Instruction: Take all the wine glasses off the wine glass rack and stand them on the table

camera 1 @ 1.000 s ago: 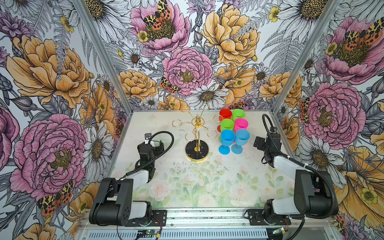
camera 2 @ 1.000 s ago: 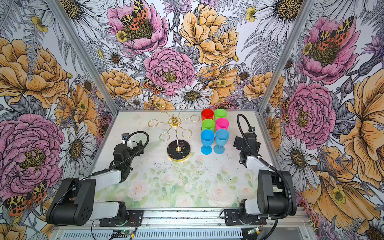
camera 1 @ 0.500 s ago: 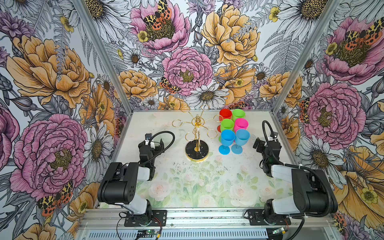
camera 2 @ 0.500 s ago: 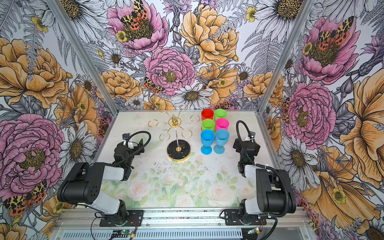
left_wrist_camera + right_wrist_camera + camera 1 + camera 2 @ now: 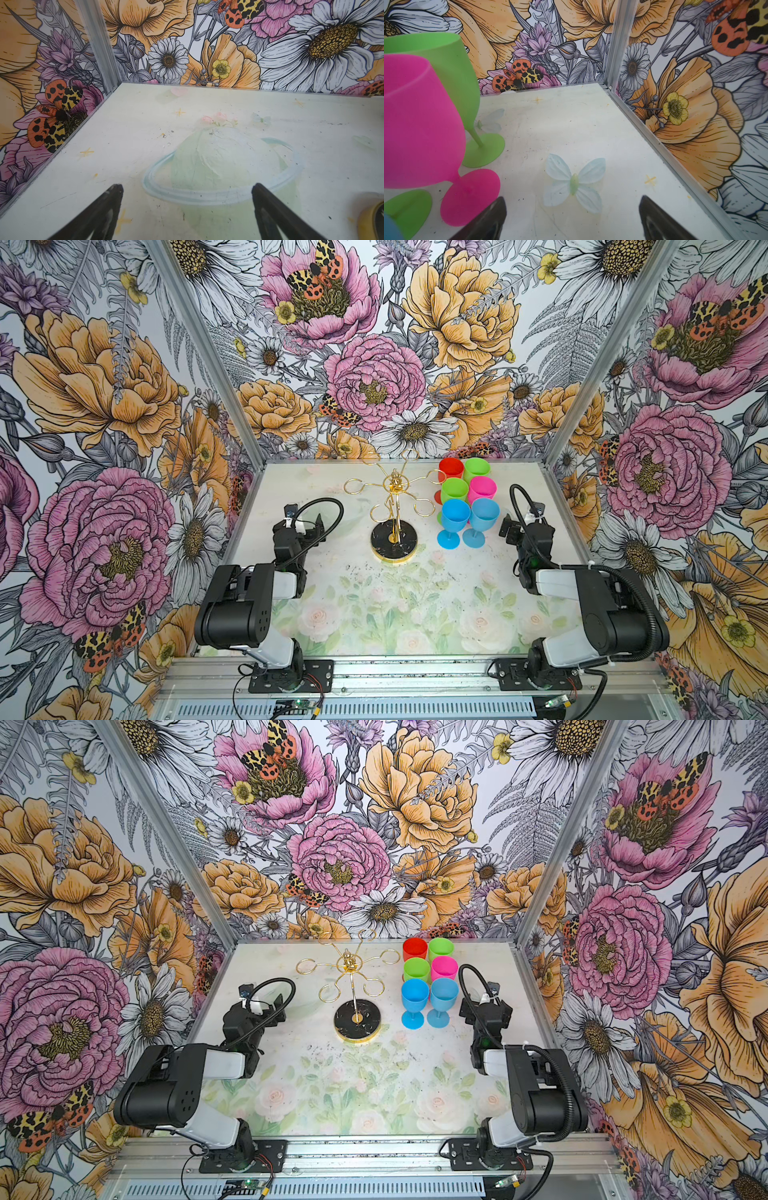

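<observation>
The gold wire wine glass rack (image 5: 394, 506) (image 5: 351, 986) stands on its round black base mid-table, and all its looped arms are bare. Several coloured wine glasses stand upright on the table just right of it: red (image 5: 451, 468), two green, pink (image 5: 482, 489) and two blue (image 5: 456, 514). The pink glass (image 5: 419, 124) and a green one (image 5: 452, 68) show in the right wrist view. My left gripper (image 5: 305, 524) (image 5: 187, 187) sits low, left of the rack, open and empty. Right of the glasses, my right gripper (image 5: 515, 531) (image 5: 573, 199) is open and empty too.
The floral walls with metal corner posts (image 5: 97, 45) (image 5: 618, 41) close in the table at the back and both sides. A gold-rimmed edge of the rack base (image 5: 374, 216) shows in the left wrist view. Both arm bases are bolted along the front rail (image 5: 395, 672).
Both arms still reach out over the table from their bases at the front. The grippers stay low, open and nearly in place. The rack and the glasses have not moved.
</observation>
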Tool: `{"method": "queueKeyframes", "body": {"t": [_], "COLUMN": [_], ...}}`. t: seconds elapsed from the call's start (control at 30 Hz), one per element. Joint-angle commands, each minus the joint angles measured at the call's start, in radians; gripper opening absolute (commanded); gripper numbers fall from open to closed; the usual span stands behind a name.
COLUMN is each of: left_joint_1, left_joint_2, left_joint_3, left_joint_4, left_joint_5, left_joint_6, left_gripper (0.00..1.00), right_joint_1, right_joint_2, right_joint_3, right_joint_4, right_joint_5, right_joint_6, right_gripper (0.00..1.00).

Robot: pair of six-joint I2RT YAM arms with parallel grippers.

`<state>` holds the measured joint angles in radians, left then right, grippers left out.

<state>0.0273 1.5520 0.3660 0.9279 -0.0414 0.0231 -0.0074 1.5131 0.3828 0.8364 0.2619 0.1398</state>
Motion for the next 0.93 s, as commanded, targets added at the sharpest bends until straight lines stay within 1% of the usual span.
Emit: {"method": "queueKeyframes", "body": {"t": [0.0,0.03,0.07,0.1,0.17,0.2,0.27,0.3,0.33,0.4,0.67,0.73,0.83,0.87,0.9], "left_joint_1": [0.011,0.012,0.014,0.013,0.013,0.013,0.014,0.013,0.014,0.013,0.016,0.016,0.016,0.012,0.0], "left_joint_2": [0.001,0.002,0.001,0.002,0.002,0.002,0.002,0.002,0.002,0.002,0.001,0.002,0.002,0.001,-0.001], "left_joint_3": [0.013,0.013,0.014,0.013,0.013,0.013,0.013,0.013,0.013,0.014,0.013,0.014,0.013,0.011,0.008], "left_joint_4": [0.012,0.012,0.012,0.011,0.012,0.014,0.013,0.014,0.013,0.013,0.014,0.015,0.014,0.016,0.022], "left_joint_5": [0.038,0.04,0.041,0.04,0.04,0.041,0.04,0.04,0.04,0.041,0.044,0.043,0.042,0.021,-0.038], "left_joint_6": [-0.025,-0.026,-0.025,-0.026,-0.026,-0.026,-0.027,-0.027,-0.027,-0.027,-0.029,-0.029,-0.028,-0.03,-0.034], "left_gripper": [0.99,0.99,0.99,0.99,0.99,0.99,0.99,0.99,0.99,0.99,0.99,0.99,0.99,0.98,0.99], "right_joint_1": [-0.004,0.001,0.0,0.001,0.002,0.004,0.004,0.004,0.005,0.005,0.004,0.01,0.013,0.014,0.014], "right_joint_2": [0.015,0.032,0.012,0.025,0.012,0.027,0.014,0.024,0.016,0.024,0.024,0.025,0.024,0.022,0.022], "right_joint_3": [-0.038,-0.038,-0.026,-0.032,-0.028,-0.033,-0.032,-0.034,-0.03,-0.032,-0.027,-0.01,-0.017,-0.02,-0.021], "right_joint_4": [0.103,0.142,0.079,0.112,0.084,0.122,0.098,0.123,0.098,0.115,0.104,0.073,0.086,0.092,0.093], "right_joint_5": [0.008,0.01,0.013,0.011,0.015,0.014,0.016,0.015,0.014,0.014,0.013,0.022,0.027,0.027,0.027], "right_joint_6": [-0.004,-0.014,0.0,-0.014,-0.004,-0.016,-0.009,-0.017,-0.01,-0.017,-0.015,-0.016,-0.02,-0.021,-0.021], "right_gripper": [0.99,1.0,1.0,1.0,0.99,0.99,0.99,1.0,0.99,1.0,1.0,0.99,0.99,0.99,1.0]}}
